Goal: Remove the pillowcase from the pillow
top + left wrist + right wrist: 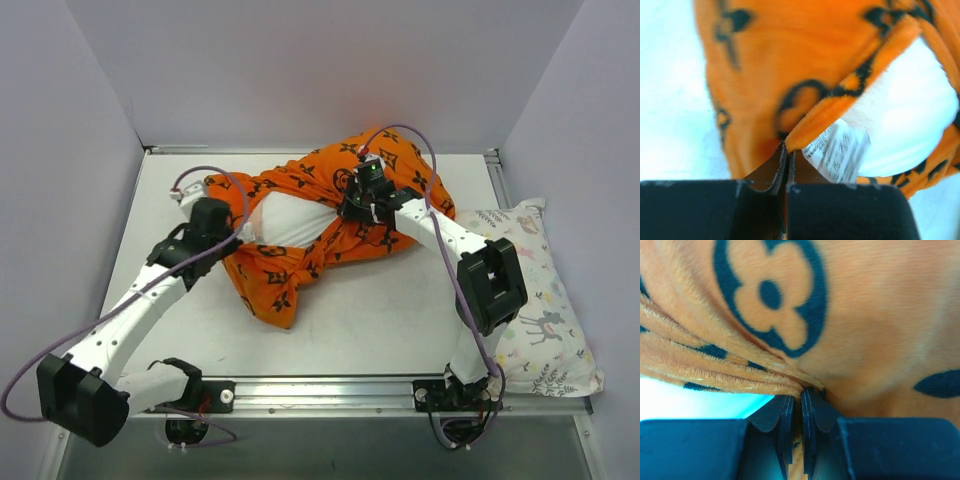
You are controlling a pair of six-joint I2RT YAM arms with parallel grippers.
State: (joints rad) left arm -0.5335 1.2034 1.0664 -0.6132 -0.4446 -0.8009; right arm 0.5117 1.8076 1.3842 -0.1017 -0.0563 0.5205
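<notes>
The orange pillowcase [300, 180] with black motifs lies bunched in the middle of the table, still wrapped around the white pillow [290, 220], which shows through the open mouth on the left. My left gripper [243, 233] sits at that mouth. In the left wrist view it [787, 149] is shut on the tip of the pillowcase [765, 60] hem, beside a printed white label [837, 150] and the bare pillow [910, 110]. My right gripper [352, 208] is on top of the bundle. The right wrist view shows it [801, 390] shut on a gathered fold of pillowcase [865, 315].
A second white pillow with pastel animal print [540, 300] lies along the table's right edge, beside the right arm. Pale walls enclose the table on three sides. A metal rail [320, 390] runs along the near edge between the arm bases.
</notes>
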